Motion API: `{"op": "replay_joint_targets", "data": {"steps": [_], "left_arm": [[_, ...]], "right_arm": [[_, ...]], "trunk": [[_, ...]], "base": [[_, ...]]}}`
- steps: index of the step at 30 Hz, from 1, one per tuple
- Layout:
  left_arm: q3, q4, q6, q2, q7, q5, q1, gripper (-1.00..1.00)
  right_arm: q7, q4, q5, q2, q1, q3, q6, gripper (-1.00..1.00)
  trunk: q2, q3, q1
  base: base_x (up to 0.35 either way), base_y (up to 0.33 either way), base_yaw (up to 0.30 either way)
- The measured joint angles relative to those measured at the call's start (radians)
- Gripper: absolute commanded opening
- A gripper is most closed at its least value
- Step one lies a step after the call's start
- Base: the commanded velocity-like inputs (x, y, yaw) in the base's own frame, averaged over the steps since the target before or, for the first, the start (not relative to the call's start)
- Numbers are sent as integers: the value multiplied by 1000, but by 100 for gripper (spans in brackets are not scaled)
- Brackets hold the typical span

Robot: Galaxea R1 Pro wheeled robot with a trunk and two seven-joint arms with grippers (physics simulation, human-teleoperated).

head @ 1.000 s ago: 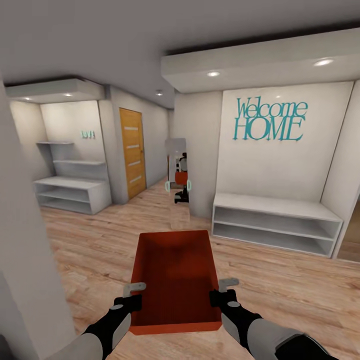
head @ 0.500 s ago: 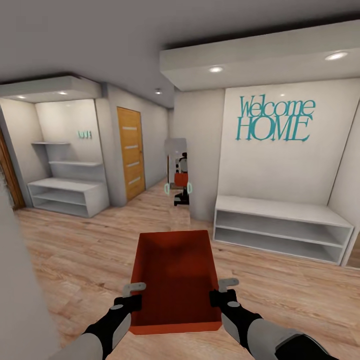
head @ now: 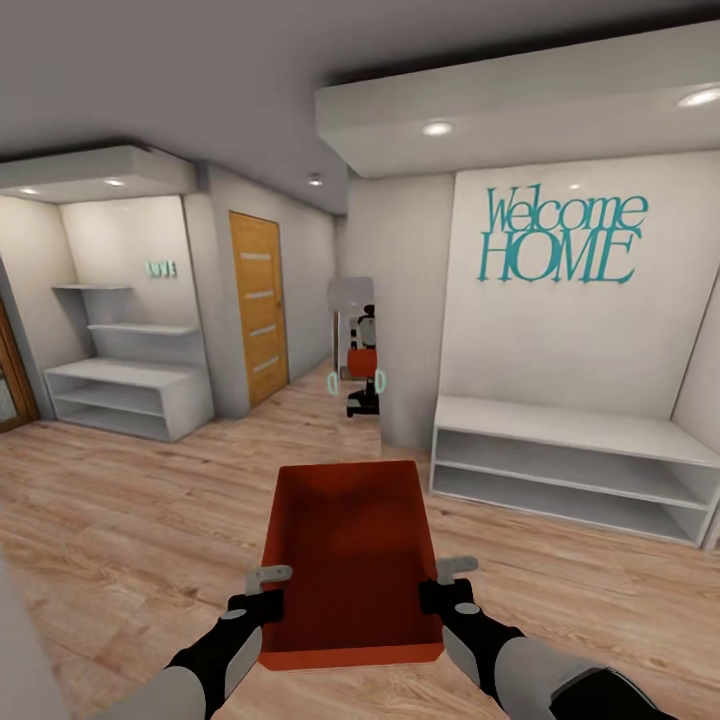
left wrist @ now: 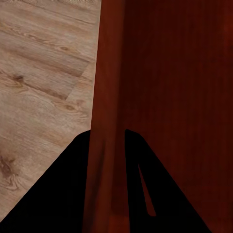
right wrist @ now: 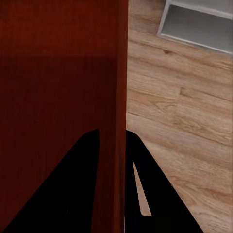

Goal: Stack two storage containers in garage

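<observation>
I hold one orange-red storage container [head: 350,550] out in front of me, level above the wood-plank floor. My left gripper [head: 262,590] is shut on its left wall and my right gripper [head: 440,585] is shut on its right wall, both near the container's near end. In the left wrist view the thin red wall [left wrist: 109,97] runs between the dark fingers [left wrist: 73,184]. In the right wrist view the right wall [right wrist: 116,73] sits likewise between the fingers [right wrist: 141,184]. The tub is empty inside. The garage is out of view.
A low white shelf unit [head: 570,465] stands at the right under a teal "Welcome HOME" sign [head: 560,240]. White shelving [head: 130,395] fills an alcove at the left. Ahead are an orange wooden door [head: 257,305] and a mirror [head: 357,350] reflecting the robot. Pale plank floor [head: 150,520] lies between.
The whole view has shifted: the grey wall close at the left has slid mostly out of frame and the shelves and sign look nearer. Both grippers still hold the container as before.
</observation>
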Motion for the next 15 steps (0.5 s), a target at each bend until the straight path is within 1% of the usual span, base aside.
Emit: {"op": "replay_joint_targets", "data": {"steps": [15], "left_arm": [[0, 0, 0, 0, 0, -1, 0, -100]], "right_arm": [[0, 0, 0, 0, 0, 0, 0, -100]], "trunk": [[0, 0, 0]], "base": [[322, 0, 0]]}}
